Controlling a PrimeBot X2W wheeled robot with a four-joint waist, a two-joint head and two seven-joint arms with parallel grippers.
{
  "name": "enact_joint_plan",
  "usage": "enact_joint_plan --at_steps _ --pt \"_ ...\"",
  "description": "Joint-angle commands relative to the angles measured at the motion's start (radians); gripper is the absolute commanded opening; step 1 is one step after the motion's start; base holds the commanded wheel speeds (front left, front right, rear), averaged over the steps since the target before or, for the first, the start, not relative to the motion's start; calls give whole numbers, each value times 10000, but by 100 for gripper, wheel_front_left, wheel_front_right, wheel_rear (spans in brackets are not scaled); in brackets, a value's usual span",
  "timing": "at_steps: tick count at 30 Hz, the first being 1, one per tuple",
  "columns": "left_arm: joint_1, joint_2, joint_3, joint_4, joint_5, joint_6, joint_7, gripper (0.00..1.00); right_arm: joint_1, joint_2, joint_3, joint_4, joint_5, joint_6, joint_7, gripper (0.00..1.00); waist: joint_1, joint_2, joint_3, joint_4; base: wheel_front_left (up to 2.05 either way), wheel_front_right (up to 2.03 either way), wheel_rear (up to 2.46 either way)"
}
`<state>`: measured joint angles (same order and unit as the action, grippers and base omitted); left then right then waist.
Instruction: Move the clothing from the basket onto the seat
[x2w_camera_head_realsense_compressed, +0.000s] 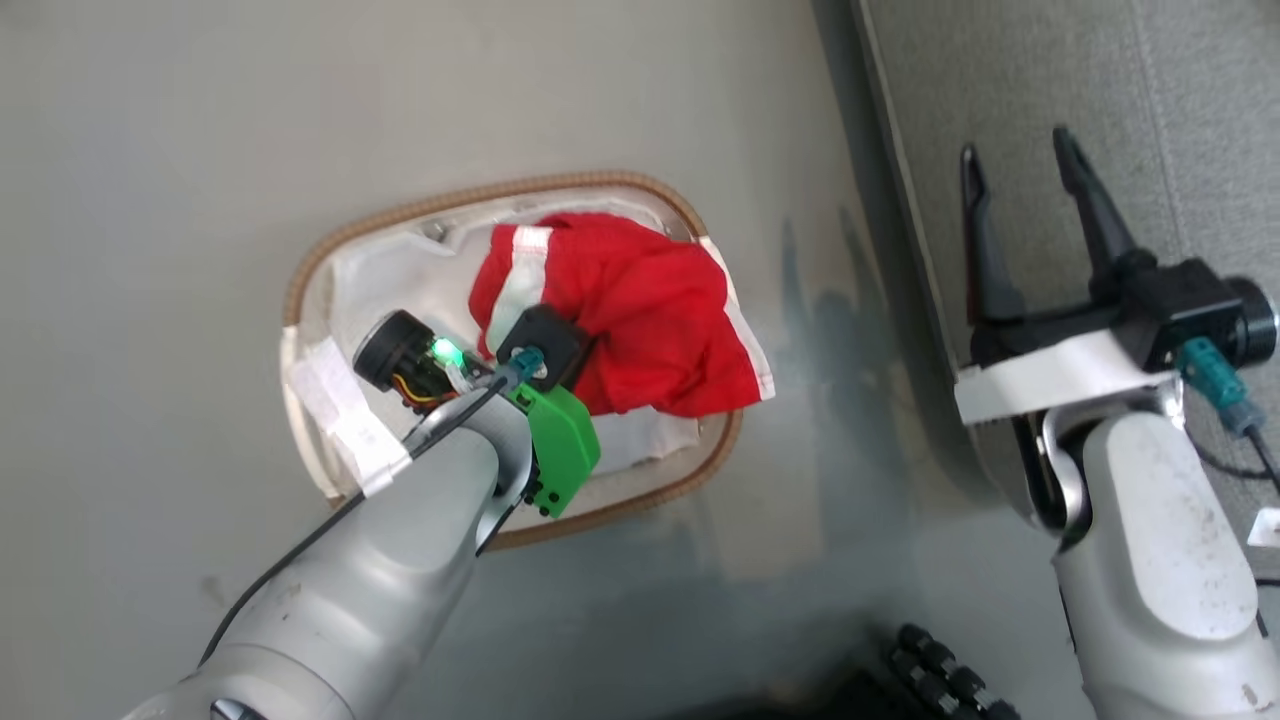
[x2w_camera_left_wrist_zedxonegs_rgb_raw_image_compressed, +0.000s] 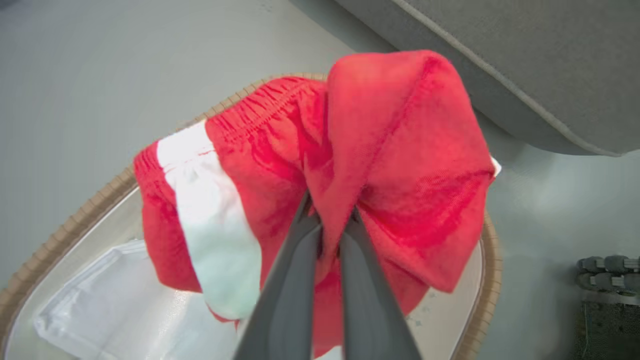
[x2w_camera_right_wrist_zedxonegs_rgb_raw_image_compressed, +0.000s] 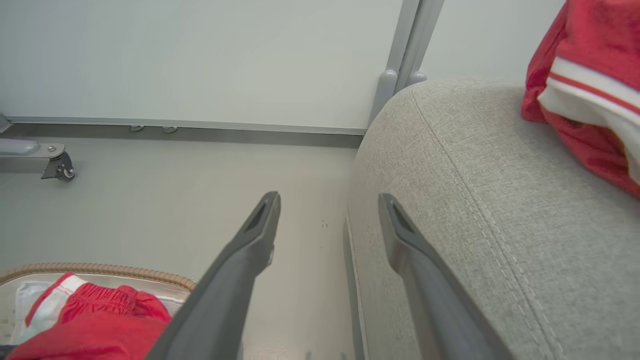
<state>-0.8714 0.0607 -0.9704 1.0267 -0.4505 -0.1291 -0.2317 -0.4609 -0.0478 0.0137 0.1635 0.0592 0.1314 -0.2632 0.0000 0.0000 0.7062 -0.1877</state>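
Clamped tight with the left gripper (x2w_camera_left_wrist_zedxonegs_rgb_raw_image_compressed: 330, 222) on a bunch of the red shorts (x2w_camera_left_wrist_zedxonegs_rgb_raw_image_compressed: 400, 150), white stripe down one side. Hanging right over the basket (x2w_camera_left_wrist_zedxonegs_rgb_raw_image_compressed: 492, 260), above the white liner sheet (x2w_camera_left_wrist_zedxonegs_rgb_raw_image_compressed: 100, 300) inside it. Off to one side of the basket, by the edge of the grey seat (x2w_camera_head_realsense_compressed: 1180, 90): the right gripper (x2w_camera_head_realsense_compressed: 1015, 150), fingers wide apart, holding nothing. Farther from the basket, up on the seat, another red and white garment (x2w_camera_right_wrist_zedxonegs_rgb_raw_image_compressed: 585, 85).

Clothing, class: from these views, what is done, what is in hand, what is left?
Done: one red garment lies on the seat. In hand: the left gripper is shut on another garment in the basket. Left: lift it across to the seat; right gripper open.
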Motion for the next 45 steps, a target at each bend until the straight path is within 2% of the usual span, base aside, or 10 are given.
enact_joint_plan --at_steps 1,11,19,28,34,40,45 --pt "265 111 -147 -179 -195 -21 -74 0 371 -48 -91 178 -108 -14 -24 100 0 0 -1967 969 0 0 0" --pt "724 694 -1361 -2065 -1106 -21 183 0 2219 -50 -108 1204 -56 -14 -24 100 0 0 -5106 1531 0 0 0" --pt "-78 1547 -1660 -3666 -1545 -21 944 0 2921 -48 223 1451 20 -14 -24 100 0 0 -6679 1458 0 0 0" --pt "-1021 2216 -1246 -4832 -1947 -18 1684 0 2740 -45 691 1303 91 -14 -24 100 0 0 -7196 1303 0 0 0" --pt "-1406 2521 -1043 -5187 -2066 43 1940 0 2345 -44 1709 1025 330 -14 -24 100 0 0 -7188 1240 0 0 0" --pt "-1435 2516 -1080 -5413 -2141 88 2091 0 1780 -44 3153 844 705 -14 -24 100 0 0 -7219 1314 0 0 0" --pt "-1444 2378 -1175 -5624 -2153 120 2231 0 974 -50 3917 1335 755 -14 -22 100 0 0 -7258 1469 0 0 0"
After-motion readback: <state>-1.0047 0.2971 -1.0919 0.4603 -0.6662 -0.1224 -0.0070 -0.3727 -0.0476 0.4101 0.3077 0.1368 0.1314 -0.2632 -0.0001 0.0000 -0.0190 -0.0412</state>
